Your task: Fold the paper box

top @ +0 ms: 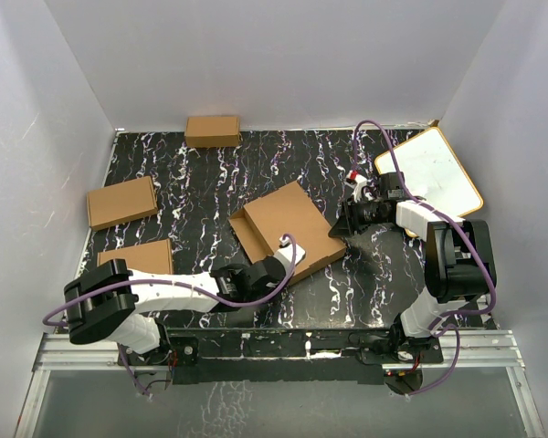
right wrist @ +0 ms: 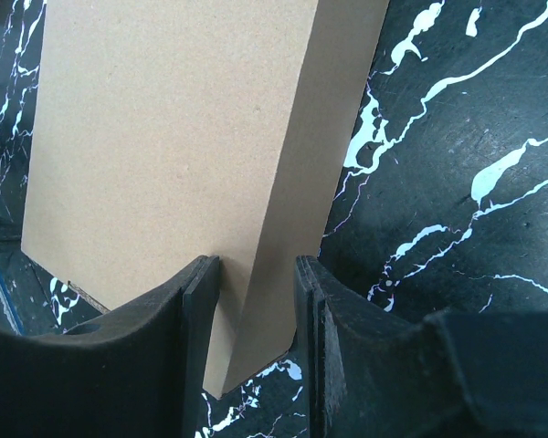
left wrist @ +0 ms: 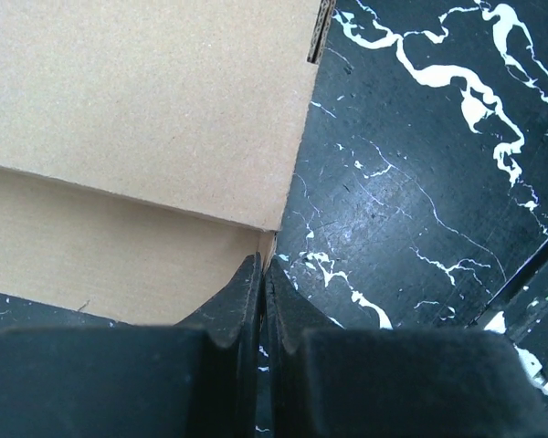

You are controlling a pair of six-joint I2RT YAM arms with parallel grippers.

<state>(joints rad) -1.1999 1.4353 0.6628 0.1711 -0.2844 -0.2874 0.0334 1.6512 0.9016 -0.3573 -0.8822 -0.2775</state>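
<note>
The paper box (top: 288, 228) lies partly folded at the middle of the table, with a raised wall on its left side. My left gripper (top: 279, 258) is at its near edge. In the left wrist view its fingers (left wrist: 263, 266) are pressed together, tips pinching a thin cardboard edge at the corner of the box (left wrist: 146, 119). My right gripper (top: 340, 228) is at the box's right corner. In the right wrist view its fingers (right wrist: 256, 265) straddle that corner of the box (right wrist: 173, 137), one on the top face and one against the side wall.
Three smaller ready-made brown boxes sit at the back (top: 213, 130), the left (top: 121, 202) and the near left (top: 135, 258). A white board with a tan rim (top: 429, 172) leans at the back right, close behind my right arm. White walls enclose the table.
</note>
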